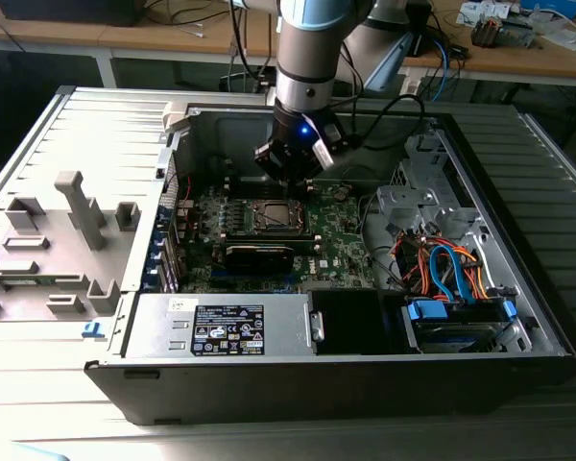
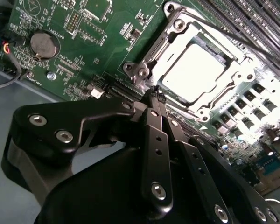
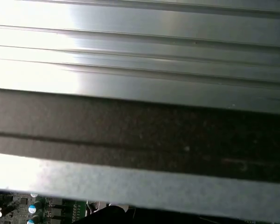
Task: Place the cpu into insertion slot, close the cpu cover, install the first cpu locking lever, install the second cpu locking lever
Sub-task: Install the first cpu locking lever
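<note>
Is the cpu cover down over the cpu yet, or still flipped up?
Down. In the second wrist view the cpu cover lies flat around the cpu, which shows through its window. The gripper sits shut beside it.

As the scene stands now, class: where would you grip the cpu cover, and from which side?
Probably its edge nearest the gripper, approached from above. The cpu cover lies flat, framing the cpu, so only its thin rim offers the jaws anything.
</note>
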